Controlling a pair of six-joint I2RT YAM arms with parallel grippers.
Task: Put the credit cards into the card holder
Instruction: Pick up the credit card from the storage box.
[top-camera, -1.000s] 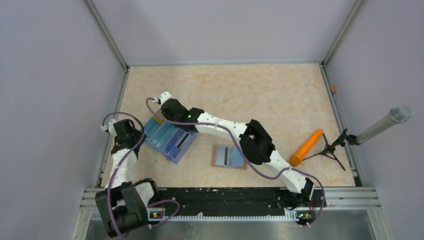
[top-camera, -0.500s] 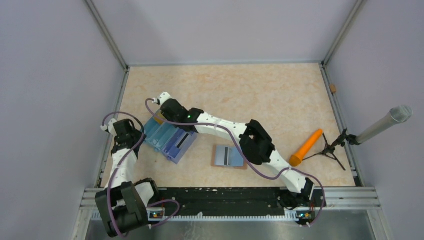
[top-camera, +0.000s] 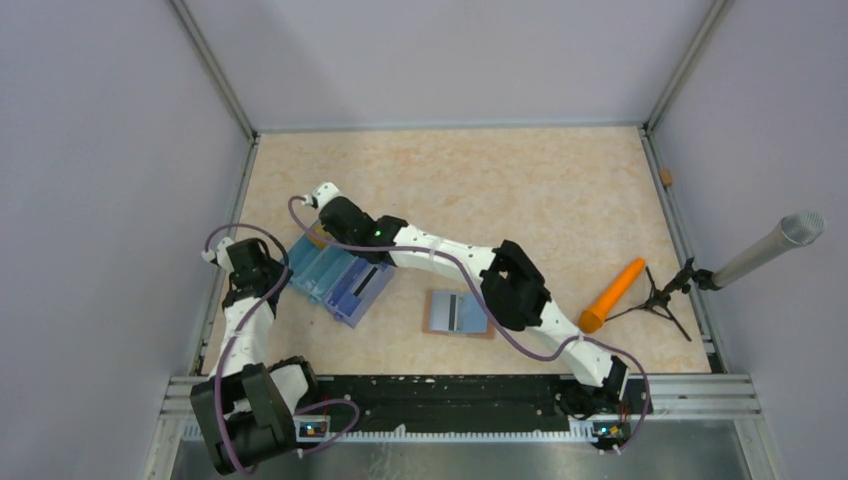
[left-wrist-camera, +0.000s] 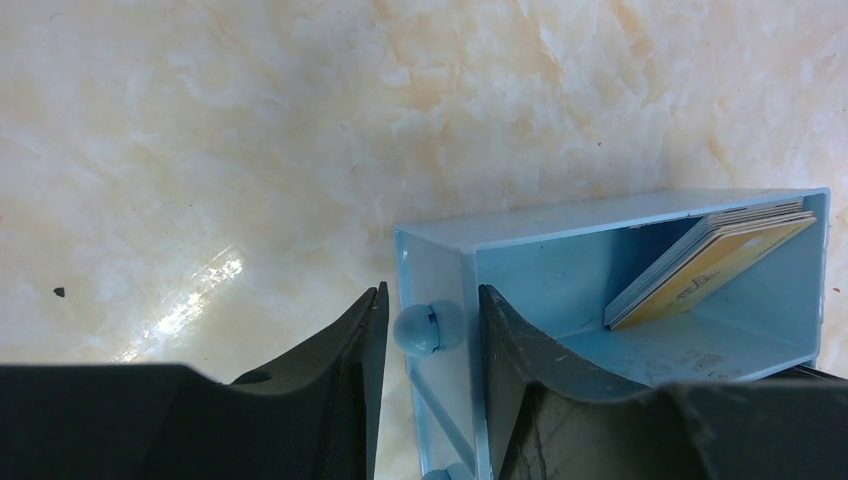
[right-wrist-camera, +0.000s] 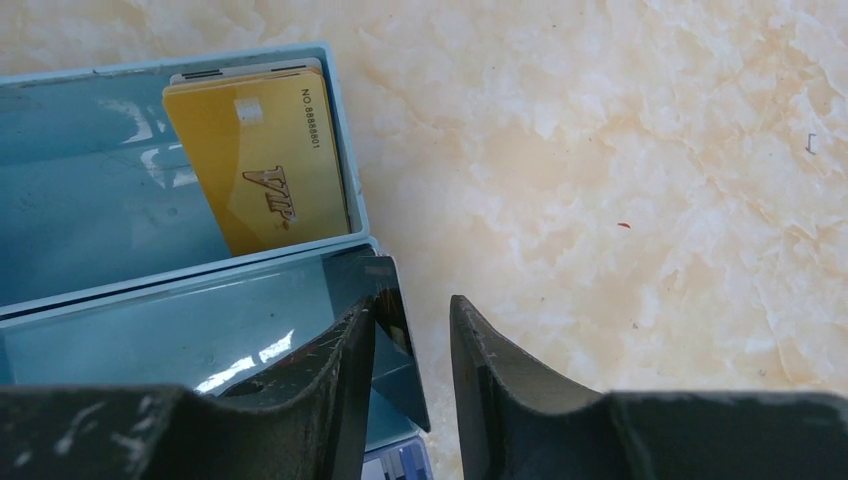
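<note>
The brown card holder (top-camera: 431, 318) lies flat mid-table with a light blue card (top-camera: 462, 311) on it. A yellow-gold card (right-wrist-camera: 265, 160) leans with several others in the end compartment of the blue box (top-camera: 340, 280); the stack also shows in the left wrist view (left-wrist-camera: 710, 265). My left gripper (top-camera: 283, 272) is closed on the box's near wall (left-wrist-camera: 440, 250), astride a small blue knob (left-wrist-camera: 425, 328). My right gripper (right-wrist-camera: 412, 300) is slightly open at the box's far end (top-camera: 318, 232). One finger is inside the second compartment, the other outside the box wall (right-wrist-camera: 400, 340).
An orange carrot-shaped object (top-camera: 612, 295) lies at the right, beside a small black tripod (top-camera: 660, 298) holding a grey microphone (top-camera: 770, 245). Metal frame rails and grey walls bound the marble table (top-camera: 500, 190). The right arm stretches across the table's middle.
My right gripper has edged slightly left at the box's far end. The left gripper, the box and the card holder have not moved.
</note>
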